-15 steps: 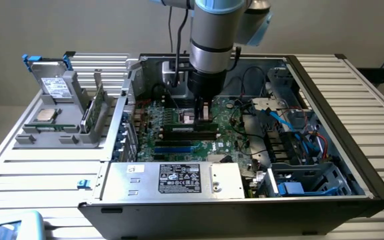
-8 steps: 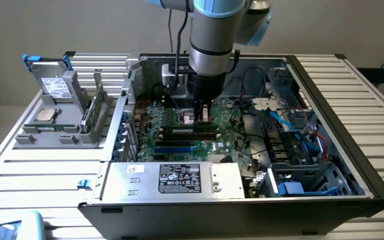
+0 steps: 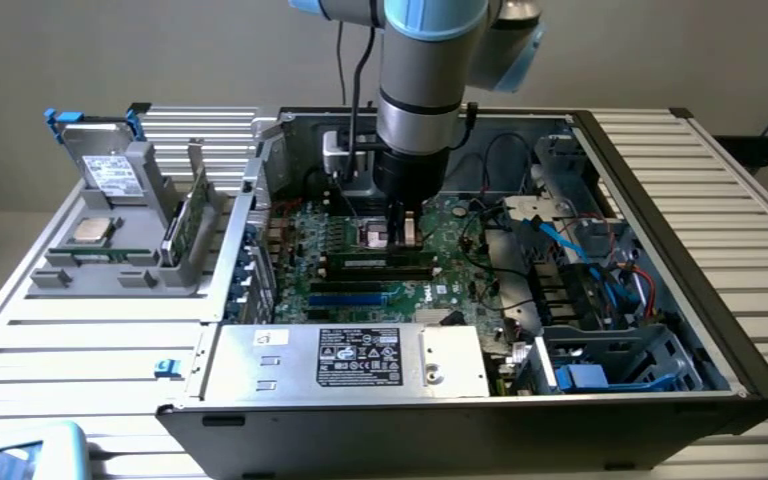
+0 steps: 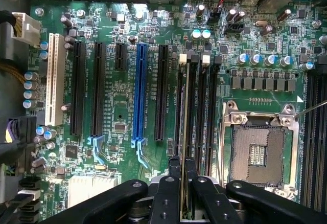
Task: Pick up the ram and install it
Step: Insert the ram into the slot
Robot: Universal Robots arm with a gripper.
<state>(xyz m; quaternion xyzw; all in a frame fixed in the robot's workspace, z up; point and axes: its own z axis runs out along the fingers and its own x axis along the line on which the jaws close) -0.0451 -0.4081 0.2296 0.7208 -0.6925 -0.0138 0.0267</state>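
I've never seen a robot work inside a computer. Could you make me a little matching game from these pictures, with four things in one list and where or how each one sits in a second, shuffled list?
Things
1. ram
2. processor socket
3. power supply box
4. silver chip

Places or states
A. empty, framed in metal
B. lying in the grey holder outside the case
C. edge-on, pinched by the gripper, lined up with the memory slots
D. along the case wall nearest the exterior camera

Pairs: 1-C, 2-A, 3-D, 4-B
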